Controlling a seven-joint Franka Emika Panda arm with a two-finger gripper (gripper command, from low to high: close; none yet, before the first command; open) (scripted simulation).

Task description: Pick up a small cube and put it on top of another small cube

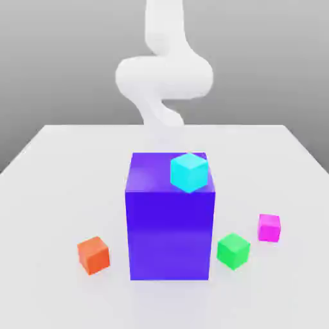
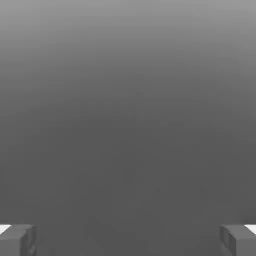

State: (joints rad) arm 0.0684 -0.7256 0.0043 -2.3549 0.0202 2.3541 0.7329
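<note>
The small magenta-pink cube [image 1: 269, 227] rests on the white table [image 1: 58, 186] toward the exterior view's right. A green cube [image 1: 232, 250] of the same size sits just beside it, closer to the front. An orange cube [image 1: 94, 254] lies on the exterior view's left. A cyan cube [image 1: 189, 171] sits on top of a tall purple block [image 1: 170, 225]. My white arm [image 1: 164, 77] hangs high behind the block, far from all the cubes. In the hand view my gripper [image 2: 128, 241] is open, its fingertips [image 2: 17, 239] wide apart with nothing between them.
The tall purple block stands in the middle of the table, between the orange cube and the green and magenta ones. Bare white table surrounds the cubes up to its edges.
</note>
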